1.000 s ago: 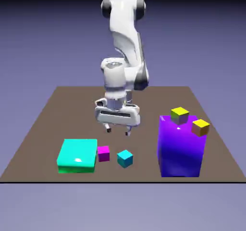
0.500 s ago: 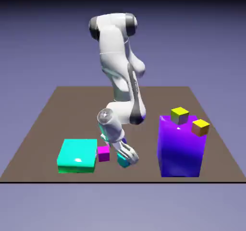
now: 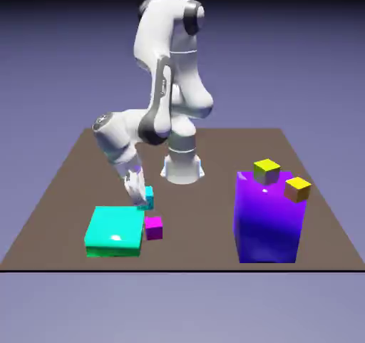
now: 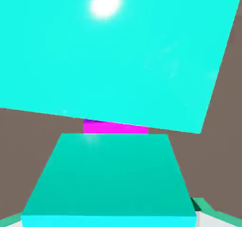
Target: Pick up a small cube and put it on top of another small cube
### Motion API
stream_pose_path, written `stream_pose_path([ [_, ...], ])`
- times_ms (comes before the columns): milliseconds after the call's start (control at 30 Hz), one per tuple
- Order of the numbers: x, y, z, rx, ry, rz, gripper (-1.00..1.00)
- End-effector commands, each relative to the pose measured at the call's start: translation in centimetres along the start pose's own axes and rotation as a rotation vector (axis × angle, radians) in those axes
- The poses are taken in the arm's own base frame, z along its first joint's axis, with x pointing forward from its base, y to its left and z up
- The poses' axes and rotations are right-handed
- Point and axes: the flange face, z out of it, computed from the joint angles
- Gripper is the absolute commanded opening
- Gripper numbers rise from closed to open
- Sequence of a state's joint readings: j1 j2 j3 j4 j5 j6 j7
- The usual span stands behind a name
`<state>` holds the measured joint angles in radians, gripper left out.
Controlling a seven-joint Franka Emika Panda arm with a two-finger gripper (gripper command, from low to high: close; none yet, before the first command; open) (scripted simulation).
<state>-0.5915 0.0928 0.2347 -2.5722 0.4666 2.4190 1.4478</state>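
Lifted off the table (image 3: 71, 163) since 0.5 s ago, the small cyan cube (image 3: 147, 197) sits clamped in the gripper (image 3: 137, 198), raised above the magenta cube (image 3: 153, 227) beside the cyan slab (image 3: 114, 229); formerly it lay right of the magenta cube.

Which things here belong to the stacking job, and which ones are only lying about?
Part of the job:
- small cyan cube, held in the gripper
- small magenta cube, the target

Only lying about:
- flat cyan slab
- purple block
- yellow-topped cube
- orange-topped cube
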Motion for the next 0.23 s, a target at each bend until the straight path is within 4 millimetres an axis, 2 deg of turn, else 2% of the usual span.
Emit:
stream_pose_path([
  [0, 0.0, -0.1, 1.5, -0.001, 0.002, -0.002, -1.00],
  [67, 0.3, -0.1, 4.0, -0.001, 0.004, -0.001, -1.00],
  [100, 0.3, -0.1, 4.0, -0.001, 0.004, -0.001, 1.00],
  [133, 0.3, -0.1, 4.0, -0.001, 0.004, -0.001, 1.00],
  [200, 0.0, -0.1, 1.1, -0.001, 0.002, -0.002, 1.00],
])
